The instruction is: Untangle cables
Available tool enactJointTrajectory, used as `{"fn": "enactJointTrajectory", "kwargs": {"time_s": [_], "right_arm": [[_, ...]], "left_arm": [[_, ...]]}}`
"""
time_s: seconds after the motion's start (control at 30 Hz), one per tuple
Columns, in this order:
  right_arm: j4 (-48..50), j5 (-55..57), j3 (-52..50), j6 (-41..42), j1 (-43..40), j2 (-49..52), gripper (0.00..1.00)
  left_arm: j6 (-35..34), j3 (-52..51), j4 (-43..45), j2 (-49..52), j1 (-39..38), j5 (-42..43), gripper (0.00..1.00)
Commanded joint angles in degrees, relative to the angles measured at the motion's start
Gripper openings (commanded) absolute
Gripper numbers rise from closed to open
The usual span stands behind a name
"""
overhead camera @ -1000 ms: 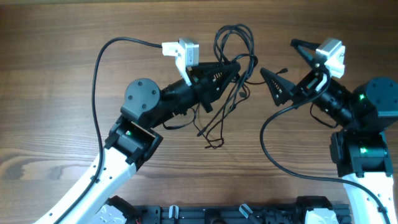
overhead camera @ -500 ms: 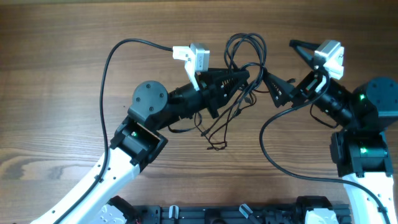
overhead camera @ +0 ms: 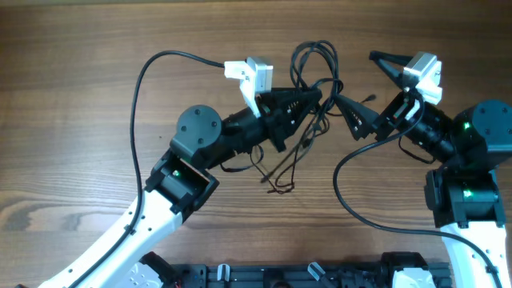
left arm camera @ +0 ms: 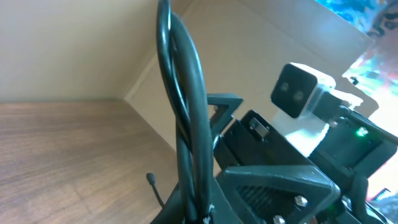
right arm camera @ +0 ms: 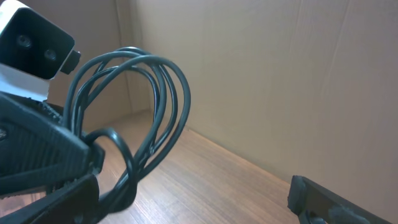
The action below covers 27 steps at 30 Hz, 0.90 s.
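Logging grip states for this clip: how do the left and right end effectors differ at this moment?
The left black two-finger end effector is shut, while the right black two-finger end effector stands wide open. The left one grips the bunch of thin black cables and the right one holds nothing. The left points rightward and the right points leftward. Both are aimed at the same cable bunch, from opposite sides.
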Motion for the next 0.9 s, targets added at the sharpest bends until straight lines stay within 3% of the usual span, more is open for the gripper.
{"fn": "enactJointTrajectory", "kwargs": {"time_s": [0.0,0.3,0.5,0.7,0.87], "right_arm": [[0.3,1.7,1.0,-0.6,0.3,0.4,0.99],[0.3,9.7,1.0,-0.6,0.3,1.7,0.99],[2.6,18.6,1.0,-0.7,0.3,1.7,0.99],[4.0,25.4,1.0,-0.7,0.3,1.7,0.99],[3.9,29.9,1.0,-3.9,0.3,1.7,1.0]], "left_arm": [[1.6,-0.1,1.1,0.0,-1.3,4.2,0.04],[2.0,-0.1,1.1,0.0,-1.7,12.3,0.04],[2.3,-0.1,0.8,0.0,-1.7,23.0,0.04],[5.2,-0.1,-5.4,0.0,-1.6,23.0,0.04],[5.6,-0.1,-5.4,-1.0,-0.2,23.0,0.04]]}}
